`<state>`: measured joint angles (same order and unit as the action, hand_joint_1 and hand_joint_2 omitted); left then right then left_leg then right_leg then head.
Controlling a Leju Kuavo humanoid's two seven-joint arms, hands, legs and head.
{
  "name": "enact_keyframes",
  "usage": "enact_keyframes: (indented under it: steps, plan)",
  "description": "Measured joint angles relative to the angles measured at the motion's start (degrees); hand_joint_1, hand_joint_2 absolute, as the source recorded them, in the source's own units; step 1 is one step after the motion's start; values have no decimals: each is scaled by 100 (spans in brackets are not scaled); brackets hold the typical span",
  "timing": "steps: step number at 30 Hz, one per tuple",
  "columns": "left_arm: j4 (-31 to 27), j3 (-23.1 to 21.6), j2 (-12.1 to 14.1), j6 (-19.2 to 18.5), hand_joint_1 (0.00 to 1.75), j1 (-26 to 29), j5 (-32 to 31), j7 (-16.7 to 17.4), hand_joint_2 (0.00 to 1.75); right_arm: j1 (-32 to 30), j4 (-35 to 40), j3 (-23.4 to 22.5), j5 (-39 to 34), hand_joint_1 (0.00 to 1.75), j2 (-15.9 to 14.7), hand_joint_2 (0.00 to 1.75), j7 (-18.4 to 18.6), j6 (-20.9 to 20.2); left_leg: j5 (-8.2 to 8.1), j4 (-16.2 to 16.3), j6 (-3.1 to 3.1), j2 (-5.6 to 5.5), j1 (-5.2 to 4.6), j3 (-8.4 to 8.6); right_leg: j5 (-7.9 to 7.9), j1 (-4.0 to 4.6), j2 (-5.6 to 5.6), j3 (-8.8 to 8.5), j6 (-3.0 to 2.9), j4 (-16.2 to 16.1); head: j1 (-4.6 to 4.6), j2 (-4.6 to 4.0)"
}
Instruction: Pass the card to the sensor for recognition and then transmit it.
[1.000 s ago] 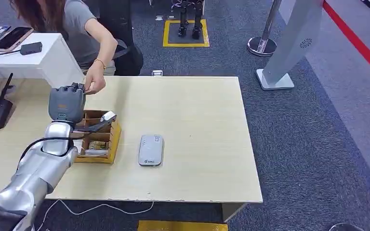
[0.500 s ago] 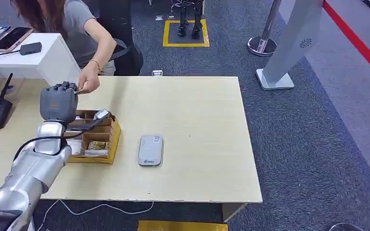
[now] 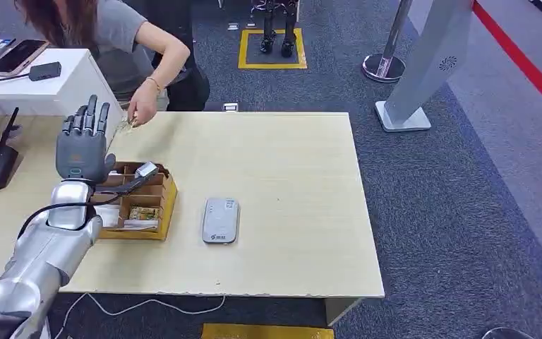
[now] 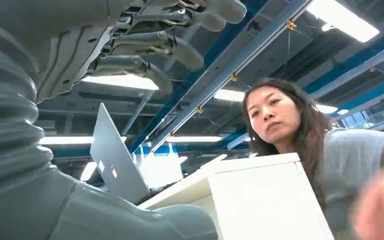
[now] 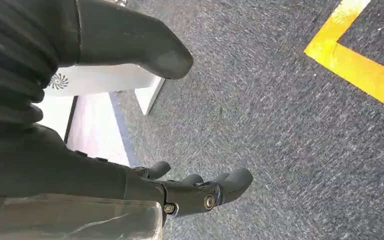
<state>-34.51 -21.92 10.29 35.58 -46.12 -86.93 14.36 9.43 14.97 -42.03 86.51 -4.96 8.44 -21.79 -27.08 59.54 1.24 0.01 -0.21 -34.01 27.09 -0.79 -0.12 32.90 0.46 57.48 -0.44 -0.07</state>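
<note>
Since the earlier frame my left hand (image 3: pixel 82 145) had spread its fingers and held nothing, the card (image 3: pixel 128 124) now pinched in the person's hand (image 3: pixel 141 111) just far-right of it, my right hand (image 5: pixel 190 192) hanging loosely open.

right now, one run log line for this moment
left hand: open, raised | card: in person's hand | right hand: open, hanging | sensor: on table

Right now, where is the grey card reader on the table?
In the head view, the card reader lies flat on the table, well back from its front edge, just right of the wooden box.
</note>
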Motion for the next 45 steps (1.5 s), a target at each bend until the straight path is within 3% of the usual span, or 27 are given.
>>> enact_keyframes:
  steps: [12,18,25,45]
  plan:
    - [-457,179,-15,11,0,197,22,-227,175,-32,0,0,-11,0,2,175,-2,0,0,0,0,0,0,1,0,0,0,0,0,0,-2,0]
    - [-1219,181,-100,-417,0,445,481,-531,175,-49,2,-11,-125,0,2,175,-35,0,0,1,1,0,-1,0,0,-1,0,0,0,-1,0,0]
    - [-1663,181,-111,-496,0,536,536,-533,175,-80,0,-15,-125,0,2,175,-37,2,-1,0,1,0,-1,0,0,0,0,1,0,-1,-2,0]
    - [-1888,181,-111,-527,0,606,540,-533,175,-84,2,-15,-125,0,2,175,-37,2,-1,0,1,2,-1,0,0,0,1,1,0,-1,-2,0]
